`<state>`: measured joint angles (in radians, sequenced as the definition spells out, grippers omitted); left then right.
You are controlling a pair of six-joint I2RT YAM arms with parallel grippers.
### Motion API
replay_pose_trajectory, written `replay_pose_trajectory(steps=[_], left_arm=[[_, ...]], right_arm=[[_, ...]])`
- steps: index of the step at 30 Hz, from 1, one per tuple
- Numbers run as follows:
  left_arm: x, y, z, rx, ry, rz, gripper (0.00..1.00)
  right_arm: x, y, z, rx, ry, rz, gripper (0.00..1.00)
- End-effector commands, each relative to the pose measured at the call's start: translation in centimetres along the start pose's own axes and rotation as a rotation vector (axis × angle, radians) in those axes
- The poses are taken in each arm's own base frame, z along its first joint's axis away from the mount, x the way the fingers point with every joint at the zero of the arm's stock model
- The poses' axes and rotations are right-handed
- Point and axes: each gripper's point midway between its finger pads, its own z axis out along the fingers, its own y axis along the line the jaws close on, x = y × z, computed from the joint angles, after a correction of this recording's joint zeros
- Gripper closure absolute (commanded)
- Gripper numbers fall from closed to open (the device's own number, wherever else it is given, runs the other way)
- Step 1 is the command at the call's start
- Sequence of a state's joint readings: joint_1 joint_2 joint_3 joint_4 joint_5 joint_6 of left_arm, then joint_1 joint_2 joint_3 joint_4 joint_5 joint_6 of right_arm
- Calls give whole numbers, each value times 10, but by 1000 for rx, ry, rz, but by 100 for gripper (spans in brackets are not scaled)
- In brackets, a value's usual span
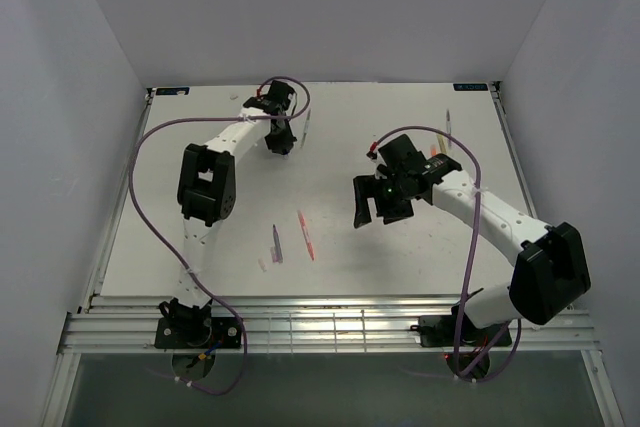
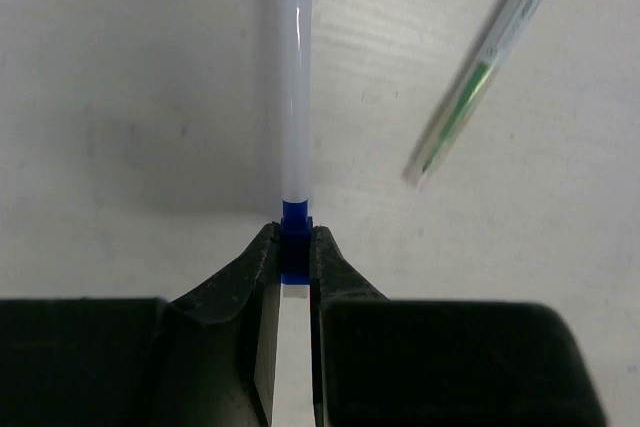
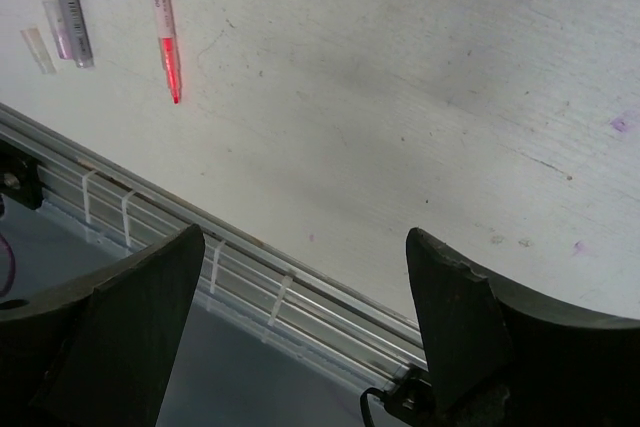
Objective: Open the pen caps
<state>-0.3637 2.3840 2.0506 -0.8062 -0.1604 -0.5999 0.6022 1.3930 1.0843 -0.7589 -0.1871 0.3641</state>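
Left pincer (image 2: 295, 239): narrow, pinching near blue end, likely pen cap (image 2: 295, 213), of blue pen (image 2: 294, 97) lying on table (image 2: 120, 97), slightly left of centre. Pen axis runs straight away from jaws. Right pincer (image 3: 305, 247): wide, empty, well apart; you must bring it across to barrel.

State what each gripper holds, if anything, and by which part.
The left gripper pinches the blue pen at its blue near end, seemingly the cap. The right gripper is open, holding nothing.
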Motion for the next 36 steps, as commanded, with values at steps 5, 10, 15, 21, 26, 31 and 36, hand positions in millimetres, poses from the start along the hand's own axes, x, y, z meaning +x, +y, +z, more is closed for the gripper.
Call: replay_pose_trajectory(steps=[5,10,15,21,26,31,36], left_arm=[[5,-23,-159,317,-48,-66,100],[85,-37,-209,644,112,-19,100],[152,-23,-243,755,173,36,100],[176,-10,-264,805,150,25,100],[180,-4,-266,807,132,5,100],[182,-5,-267,807,134,-3,100],[181,-6,-269,812,128,-5,100]], right_arm=[[-45,41,-5,-193,-47,-40,12],[-74,66,-7,-359,-64,27,2],[-103,85,-9,-489,-92,61,1],[-119,108,-11,-620,-101,117,31],[-113,124,-3,-664,-68,124,35],[-102,140,8,-667,-24,133,35],[-101,152,12,-699,-23,132,35]])
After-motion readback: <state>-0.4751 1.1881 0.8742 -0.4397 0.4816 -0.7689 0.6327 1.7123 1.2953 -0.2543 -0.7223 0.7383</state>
